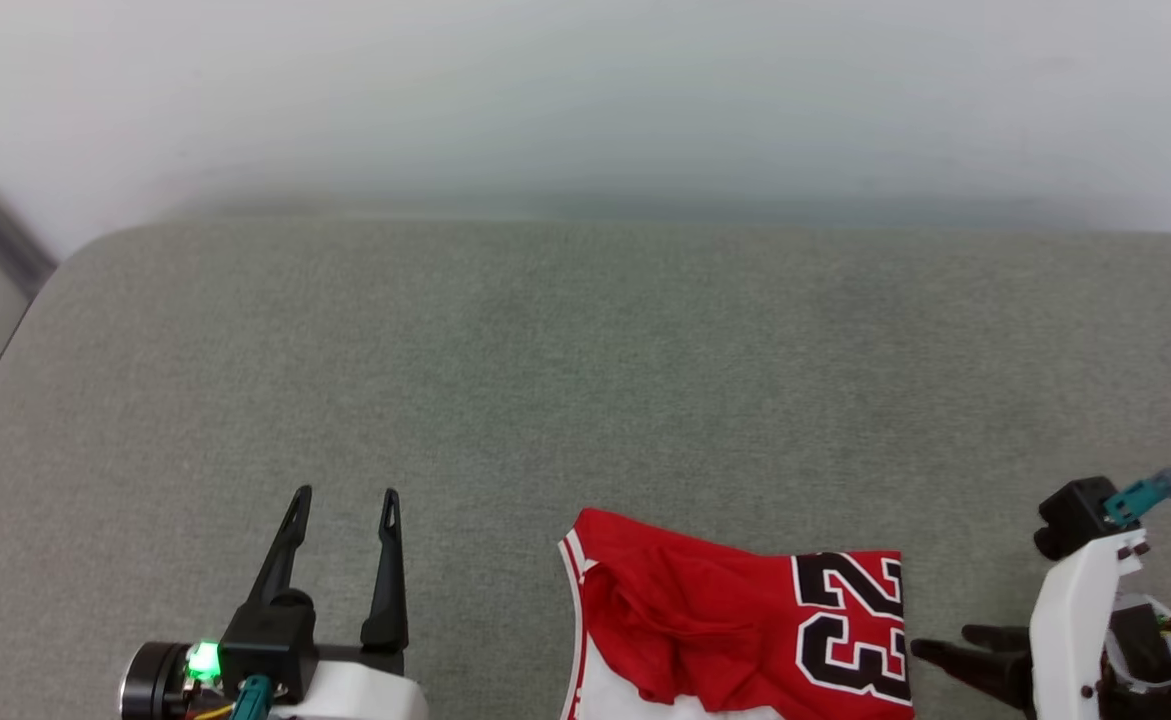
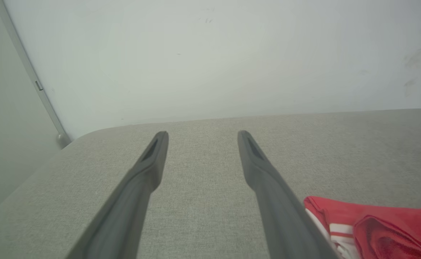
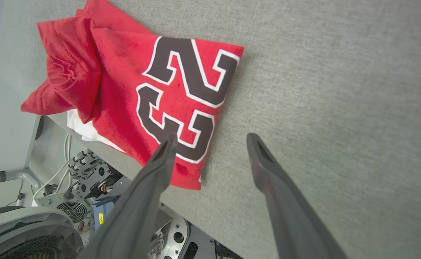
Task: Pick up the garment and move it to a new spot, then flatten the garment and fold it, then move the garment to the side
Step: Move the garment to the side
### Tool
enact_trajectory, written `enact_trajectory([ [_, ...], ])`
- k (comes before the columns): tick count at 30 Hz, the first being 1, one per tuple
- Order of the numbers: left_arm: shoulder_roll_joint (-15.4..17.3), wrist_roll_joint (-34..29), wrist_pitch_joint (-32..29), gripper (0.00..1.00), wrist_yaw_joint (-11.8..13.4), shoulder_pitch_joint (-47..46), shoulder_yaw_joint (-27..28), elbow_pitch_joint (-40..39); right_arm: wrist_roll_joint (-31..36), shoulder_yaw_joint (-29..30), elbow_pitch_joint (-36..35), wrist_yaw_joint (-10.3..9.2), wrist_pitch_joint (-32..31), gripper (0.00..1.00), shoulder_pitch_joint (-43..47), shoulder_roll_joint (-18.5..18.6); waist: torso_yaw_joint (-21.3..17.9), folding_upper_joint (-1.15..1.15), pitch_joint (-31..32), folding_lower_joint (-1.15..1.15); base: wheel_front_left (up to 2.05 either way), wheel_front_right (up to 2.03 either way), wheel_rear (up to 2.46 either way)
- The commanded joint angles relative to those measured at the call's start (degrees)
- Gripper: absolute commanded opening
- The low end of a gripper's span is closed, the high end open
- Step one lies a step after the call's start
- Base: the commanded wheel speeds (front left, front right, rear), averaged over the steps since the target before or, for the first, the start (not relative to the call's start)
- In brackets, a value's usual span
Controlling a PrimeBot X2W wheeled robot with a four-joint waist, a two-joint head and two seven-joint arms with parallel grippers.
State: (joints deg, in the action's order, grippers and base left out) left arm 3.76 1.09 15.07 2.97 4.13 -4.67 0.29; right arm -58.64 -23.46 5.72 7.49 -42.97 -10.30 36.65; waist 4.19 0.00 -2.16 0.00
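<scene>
Garment (image 1: 735,630): red jersey lying in a rumpled, folded-over bundle on the grey fabric surface (image 1: 585,380), right at that surface's near edge. Black, white-outlined numerals "23" face up on the part toward the surface's right side. The part toward the middle is bunched red cloth with striped trim. In the right wrist view, the garment (image 3: 142,93) runs along the near edge, and a white part reaches just over it.

Left gripper (image 1: 345,495): fingers spread, nothing between them. It sits over the near-left part of the surface, with bare grey fabric between it and the garment. In the left wrist view, the left gripper (image 2: 203,133) points toward the surface's far edge, and the garment (image 2: 393,230) lies beside its right finger.

Right gripper (image 1: 945,642): fingers spread, nothing between them. It is at the near-right part of the surface, with its tips just beside the numeral end of the garment. In its own wrist view, the right gripper (image 3: 212,136) has one fingertip in front of the numerals and the other in front of bare surface. Contact with the cloth: cannot tell.

The pale wall (image 1: 585,100) stands behind the surface's far edge.
</scene>
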Motion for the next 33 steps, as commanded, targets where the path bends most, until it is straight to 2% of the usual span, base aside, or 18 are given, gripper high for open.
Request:
enact_trajectory([
  [1, 0.01, -0.42, 0.13, 1.0, -0.32, -0.95, -0.12, -0.21, -0.35, -0.43, 0.5, 0.0, -0.11, 1.0, 0.14, -0.76, 1.53, 0.0, -1.89, 0.0, 0.0, 0.0, 0.0],
  [9, -0.36, -0.34, 0.13, 1.0, -0.24, -5.24, -2.24, 0.07, -1.47, -4.25, 7.08, -0.01, 2.68, 1.0, -3.81, -4.93, 4.94, 0.0, -7.38, 0.0, 0.0, 0.0, 0.0],
  [16, -0.58, 0.25, 0.13, 1.0, 0.26, -6.61, -2.91, 0.81, -1.86, -10.34, 11.18, -0.03, 3.72, 1.0, -3.63, -7.37, 6.14, 0.0, -8.47, 0.0, 0.0, 0.0, 0.0],
  [17, -0.61, 0.34, 0.13, 1.0, 0.35, -6.66, -2.95, 0.92, -1.53, -11.08, 11.09, -0.03, 4.3, 0.63, -3.83, -7.18, 6.18, 0.0, -8.45, 0.0, 0.0, 0.0, 0.0],
  [18, -0.63, 0.39, 0.13, 1.0, 0.45, -6.67, -2.96, 0.99, -1.05, -11.9, 10.89, -0.03, 4.86, 0.0, -4.15, -6.81, 6.2, 0.0, -8.39, 0.0, 0.0, 0.0, 0.0],
  [27, -0.68, 0.65, 0.13, 1.0, 0.9, -3.92, -2.07, 1.64, -0.64, -15.6, 4.23, -0.01, 11.12, 0.0, -10.28, -2.92, 3.61, 0.0, -4.21, 0.0, 0.0, 0.0, 0.0],
  [33, -0.71, 1.04, 0.13, 1.0, 1.09, -1.98, -0.68, 1.05, 0.9, -18.78, -2.29, -0.01, 10.17, 0.0, -15.13, 2.76, -2.12, 0.0, -2.54, 0.0, 0.0, 0.0, 0.0],
])
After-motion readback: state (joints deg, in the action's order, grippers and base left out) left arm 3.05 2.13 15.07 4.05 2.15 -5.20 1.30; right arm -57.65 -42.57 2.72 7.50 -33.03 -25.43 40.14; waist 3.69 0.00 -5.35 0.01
